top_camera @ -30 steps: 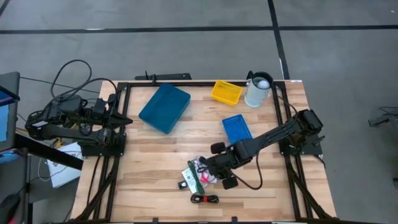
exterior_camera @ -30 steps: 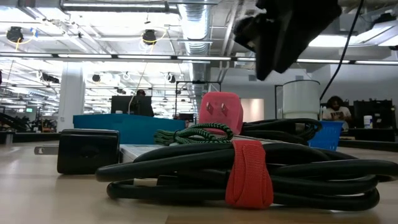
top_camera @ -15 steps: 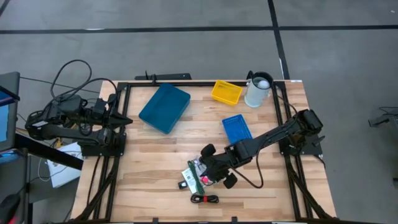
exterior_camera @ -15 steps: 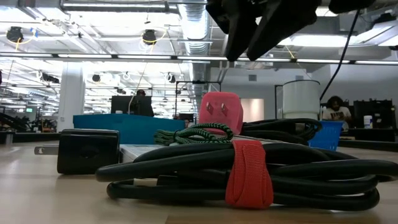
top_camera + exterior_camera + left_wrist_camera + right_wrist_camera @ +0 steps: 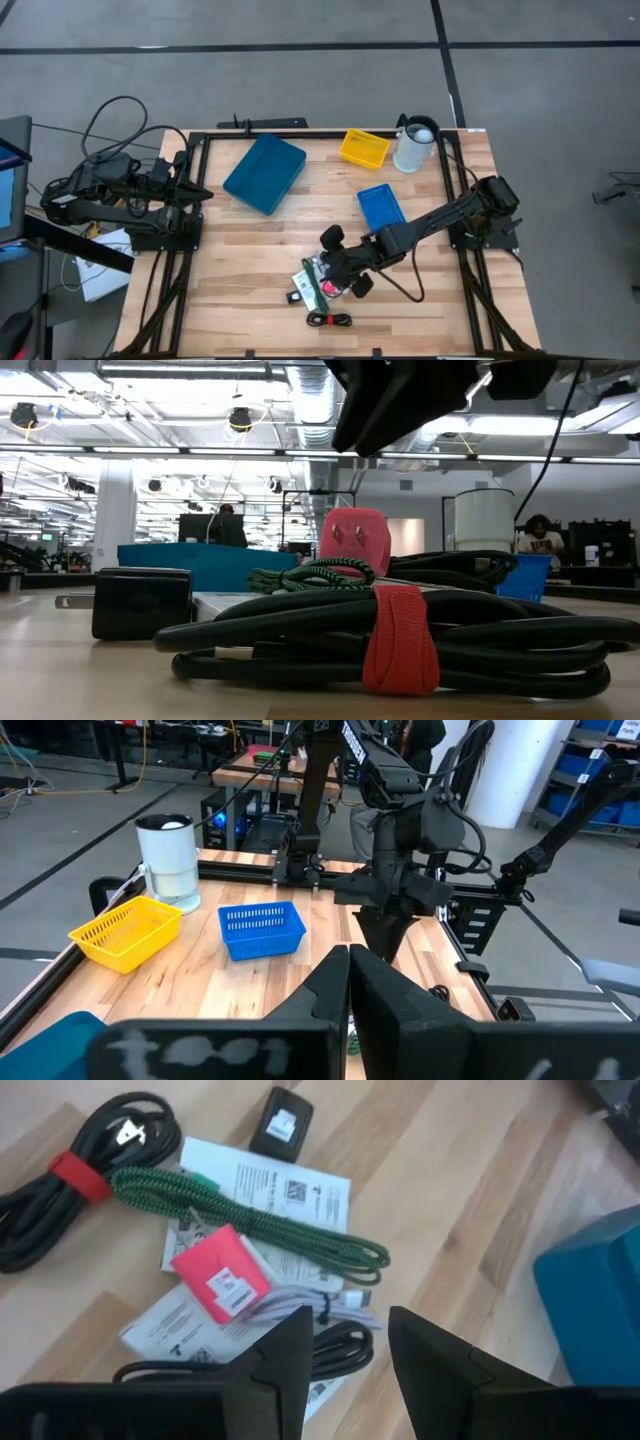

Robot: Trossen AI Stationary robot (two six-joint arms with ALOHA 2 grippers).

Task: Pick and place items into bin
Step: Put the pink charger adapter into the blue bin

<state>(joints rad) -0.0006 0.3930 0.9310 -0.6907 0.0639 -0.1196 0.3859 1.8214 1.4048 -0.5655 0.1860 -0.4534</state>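
right claw over the pile

the right claw (image 5: 338, 262) hangs spread apart, holding nothing, above the pile at the near middle of the tabletop (image 5: 240, 250). in the pile lie white cards (image 5: 290, 1185), a green cord (image 5: 250, 1220), a pink piece (image 5: 220, 1275) and a black cord (image 5: 330, 320). the left claw (image 5: 198, 191) waits far left, pressed together.

Open-plan lab: exposed ducts (image 5: 300, 400), workstations
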